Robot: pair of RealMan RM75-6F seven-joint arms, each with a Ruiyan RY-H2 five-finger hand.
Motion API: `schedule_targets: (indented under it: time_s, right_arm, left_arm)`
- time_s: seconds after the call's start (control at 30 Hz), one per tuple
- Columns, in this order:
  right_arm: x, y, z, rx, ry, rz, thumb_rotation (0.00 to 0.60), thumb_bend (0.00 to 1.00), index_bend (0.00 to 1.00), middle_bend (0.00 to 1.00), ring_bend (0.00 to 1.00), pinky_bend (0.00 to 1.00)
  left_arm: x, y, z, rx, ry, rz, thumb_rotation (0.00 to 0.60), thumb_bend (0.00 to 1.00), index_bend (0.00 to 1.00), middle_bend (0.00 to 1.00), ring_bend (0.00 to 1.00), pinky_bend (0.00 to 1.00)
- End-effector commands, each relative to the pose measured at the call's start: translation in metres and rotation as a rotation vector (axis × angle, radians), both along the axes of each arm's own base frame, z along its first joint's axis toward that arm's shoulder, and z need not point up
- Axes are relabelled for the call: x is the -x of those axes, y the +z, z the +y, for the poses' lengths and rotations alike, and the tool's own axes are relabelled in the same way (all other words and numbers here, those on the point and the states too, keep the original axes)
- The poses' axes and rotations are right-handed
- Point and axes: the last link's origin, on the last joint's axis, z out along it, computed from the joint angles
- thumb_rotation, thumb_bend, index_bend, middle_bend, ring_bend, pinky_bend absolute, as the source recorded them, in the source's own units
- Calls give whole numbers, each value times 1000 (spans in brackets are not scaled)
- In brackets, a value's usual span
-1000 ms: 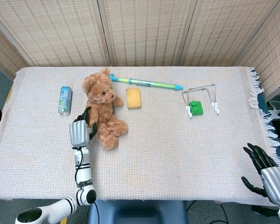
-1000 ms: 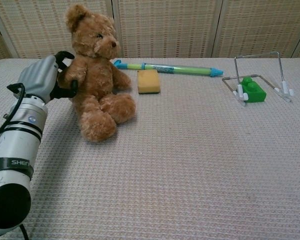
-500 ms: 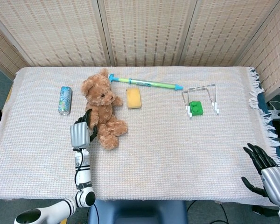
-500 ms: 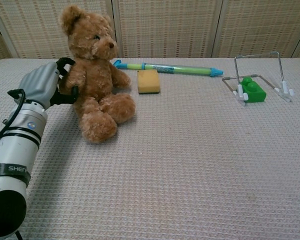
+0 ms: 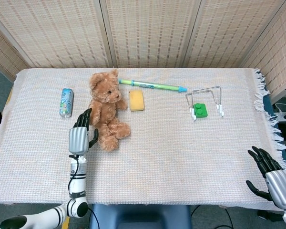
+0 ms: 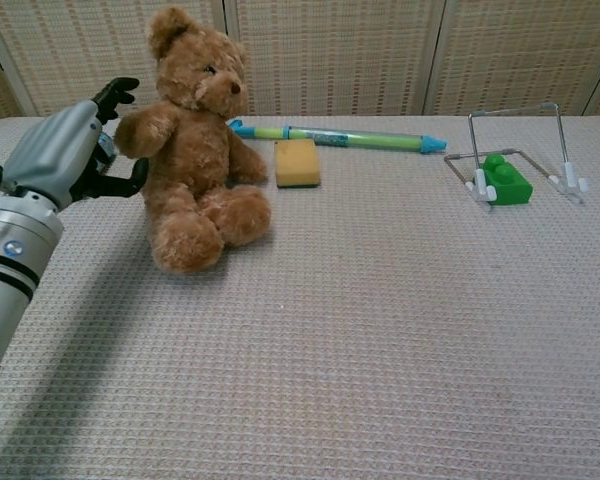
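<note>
The left hand [image 5: 79,137] is near the left edge of the table, just beside the teddy bear [image 5: 106,109]. Its fingers [image 6: 115,93] are spread apart and hold nothing (the thumb curls toward the bear's side, but no gap or touch can be told for sure). In the chest view the hand [image 6: 68,150] sits right next to the bear's raised arm.

The bear sits upright on the cloth [image 5: 157,157], between the left edge and the middle, facing a little to the right. Nothing holds it up. So the bear looks set down and standing by itself, and the hand looks let go of it. What is left seems to be just taking the hand away.

Left of the bear, near the left edge, lies a small can [image 5: 66,101] on its side. On the other side of the bear lies a yellow sponge [image 5: 136,100]. Behind the sponge, toward the far edge, lies a long green and blue pen [image 5: 152,85]. Further right stands a wire stand [image 5: 206,99] with a green block [image 5: 199,110] inside it.

The right hand [image 5: 271,179] is well apart from all this, at the near right corner, above the table. Its fingers are apart and it holds nothing.
</note>
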Motion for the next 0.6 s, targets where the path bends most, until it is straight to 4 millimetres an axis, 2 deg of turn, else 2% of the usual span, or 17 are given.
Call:
schedule_targets:
  time_s: [0.03,0.2,0.37,0.5,0.6]
  right_arm:
    - [0,0,0,-2,-1,1,600,184,0,0,0,209]
    - [0,-1,0,8,-2,1,600,184,0,0,0,209]
    - [-1,-5,0,11,-3,13,600,184,0,0,0,209]
    - [-1,-9,-1,3,-7,29,600,184,0,0,0,209]
    - [0,-12,-1,-6,-11,42,600,184,0,0,0,209]
  left_arm:
    - [25,18,-24,24,-28,36,600,452,0,16,68,334]
    - [64,46,-66,44,-68,36,600,451,0,15,62,325]
    - [92,63,-112,106,-95,30,600,445,0,25,62,325]
    - [101,69,-130,169,-72,11,600,448,0,34,63,326]
    - [101,72,-133,216,-65,32,600,449,0,33,69,329]
